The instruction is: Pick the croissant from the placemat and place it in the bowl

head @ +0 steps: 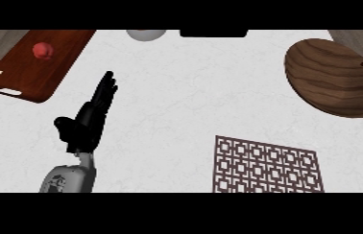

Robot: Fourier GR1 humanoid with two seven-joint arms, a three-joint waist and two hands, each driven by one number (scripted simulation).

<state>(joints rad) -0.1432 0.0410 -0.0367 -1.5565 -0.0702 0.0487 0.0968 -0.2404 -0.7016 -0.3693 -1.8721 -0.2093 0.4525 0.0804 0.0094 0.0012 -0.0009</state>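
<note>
From my seat I see only one hand, the left hand (90, 114), coming up from the near left of the white counter (191, 84) on its grey forearm (69, 178). Its fingers (108, 87) are straight and held together, pointing toward the far side, with the thumb (64, 125) sticking out to the left; it has hold of nothing and touches nothing that I can make out. My right hand does not show at all. The placemat (266, 166), a dark brown lattice pattern, lies near and to the right, well apart from the hand, and I cannot find the croissant on it or anywhere else in the head view. The wooden bowl (327, 77) sits at the far right, partly cut off by the right edge, and I can see nothing inside it, though from this angle its inside is hard to read. On the far left a reddish-brown cutting board (42, 70) lies at a slant, with a small red fruit (42, 51) resting on its far end. At the far edge, near the middle, there is a small pale round object (146, 34), and just to its right a flat black object (212, 33), both only partly in view.
</note>
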